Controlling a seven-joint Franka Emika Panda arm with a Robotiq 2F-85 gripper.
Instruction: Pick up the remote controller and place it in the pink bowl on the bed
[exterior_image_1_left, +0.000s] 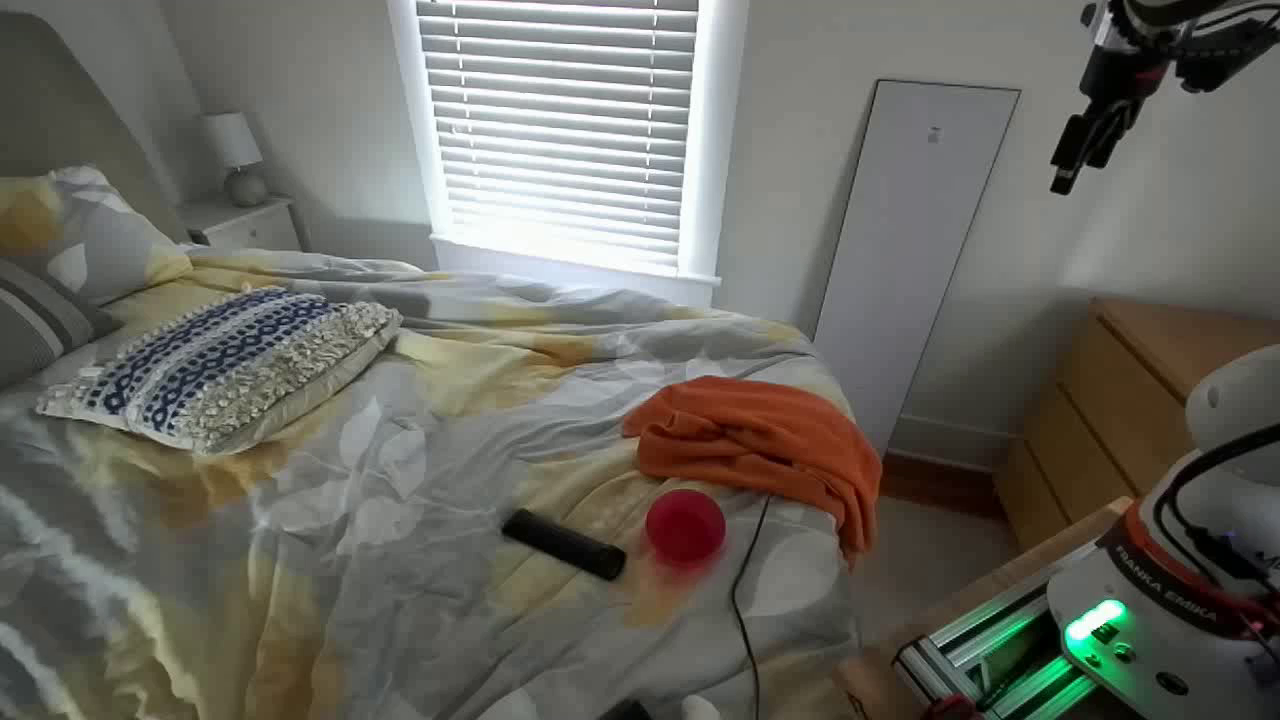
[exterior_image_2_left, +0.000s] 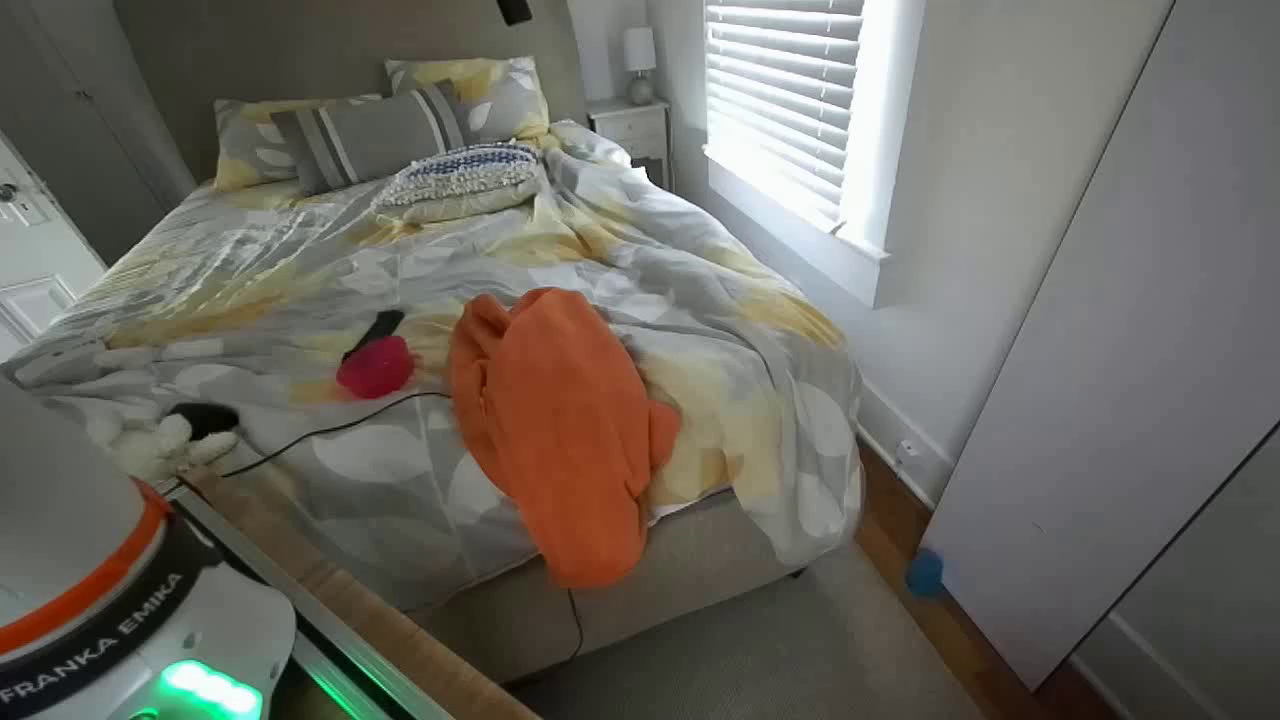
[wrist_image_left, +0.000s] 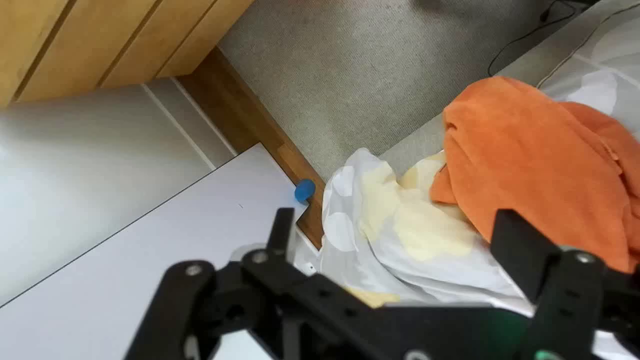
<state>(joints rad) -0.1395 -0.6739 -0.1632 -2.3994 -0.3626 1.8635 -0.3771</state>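
Remote: one, black, lying on the quilt, just beside the bowl. Pincer: spread, holding nothing, well apart from both. Method: I should straddle the remote's narrow width at mid-length, come down gently since the quilt may give, and spare the bowl.

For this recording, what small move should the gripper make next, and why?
Probably swing the open gripper across toward the remote, without descending yet. The remote lies on the bed beside the pink bowl, while the wrist view shows neither, taking in the orange cloth and carpet instead.
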